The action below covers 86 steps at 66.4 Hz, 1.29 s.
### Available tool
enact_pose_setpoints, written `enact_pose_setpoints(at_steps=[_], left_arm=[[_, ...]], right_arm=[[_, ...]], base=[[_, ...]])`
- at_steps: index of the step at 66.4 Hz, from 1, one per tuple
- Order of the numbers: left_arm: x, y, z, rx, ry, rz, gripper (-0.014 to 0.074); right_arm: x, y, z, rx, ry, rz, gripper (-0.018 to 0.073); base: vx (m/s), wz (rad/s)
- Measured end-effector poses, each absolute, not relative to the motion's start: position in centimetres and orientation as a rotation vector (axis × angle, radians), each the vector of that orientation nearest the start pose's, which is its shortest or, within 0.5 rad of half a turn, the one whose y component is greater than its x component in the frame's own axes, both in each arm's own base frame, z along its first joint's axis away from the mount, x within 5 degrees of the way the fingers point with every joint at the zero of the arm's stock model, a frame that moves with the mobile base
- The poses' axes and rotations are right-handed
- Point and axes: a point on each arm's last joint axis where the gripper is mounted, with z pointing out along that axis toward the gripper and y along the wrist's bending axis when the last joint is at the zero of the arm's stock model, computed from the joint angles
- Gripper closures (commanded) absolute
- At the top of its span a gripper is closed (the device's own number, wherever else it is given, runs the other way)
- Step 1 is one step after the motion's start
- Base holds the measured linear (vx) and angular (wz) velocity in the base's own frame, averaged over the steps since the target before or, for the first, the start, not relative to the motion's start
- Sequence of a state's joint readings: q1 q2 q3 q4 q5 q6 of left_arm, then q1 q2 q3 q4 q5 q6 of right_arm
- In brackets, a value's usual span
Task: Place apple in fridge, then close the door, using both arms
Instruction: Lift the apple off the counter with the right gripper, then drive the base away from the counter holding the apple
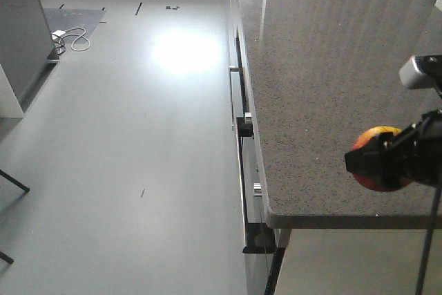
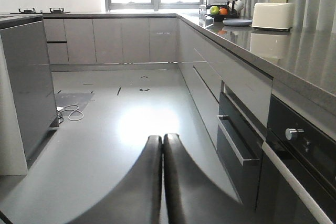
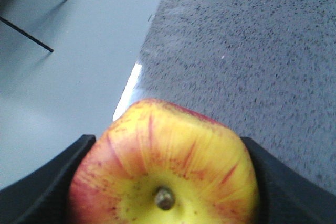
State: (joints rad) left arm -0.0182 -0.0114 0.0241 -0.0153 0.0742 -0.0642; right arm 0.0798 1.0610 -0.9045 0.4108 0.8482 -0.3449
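The grey speckled countertop runs along the right side of the pale floor. Above its near end, close to the front edge, the right gripper is clamped around the apple, with a black finger on each side and the yellow stem dip turned toward the wrist camera; the apple does not touch the countertop. The left gripper hangs over the floor beside the countertop's drawers, its two fingers pressed together with nothing between them.
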Motion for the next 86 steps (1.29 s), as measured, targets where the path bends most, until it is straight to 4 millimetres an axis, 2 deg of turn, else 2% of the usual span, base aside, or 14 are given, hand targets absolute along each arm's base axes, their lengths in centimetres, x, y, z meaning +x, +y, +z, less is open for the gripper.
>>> enact_pose_setpoints(at_steps=[20,41,55,86], left_arm=[[5.7,-0.1,19.9,-0.047,1.57,-0.078,0.0603],[5.7,-0.1,19.9,-0.047,1.57,-0.078,0.0603],[5.7,-0.1,19.9,-0.047,1.57,-0.078,0.0603],[5.7,-0.1,19.9,-0.047,1.57,-0.078,0.0603]], right_arm=[[13.4,4.1,31.1,-0.346,2.38,0.403,0.044],[9.1,3.9,31.2,-0.385,2.301,0.401,0.044],[7.9,3.9,31.4,-0.405,2.289,0.404,0.044],[7.9,3.9,31.4,-0.407,2.293,0.405,0.044]], base=[[0.0,0.0],[0.0,0.0],[0.0,0.0],[0.0,0.0]])
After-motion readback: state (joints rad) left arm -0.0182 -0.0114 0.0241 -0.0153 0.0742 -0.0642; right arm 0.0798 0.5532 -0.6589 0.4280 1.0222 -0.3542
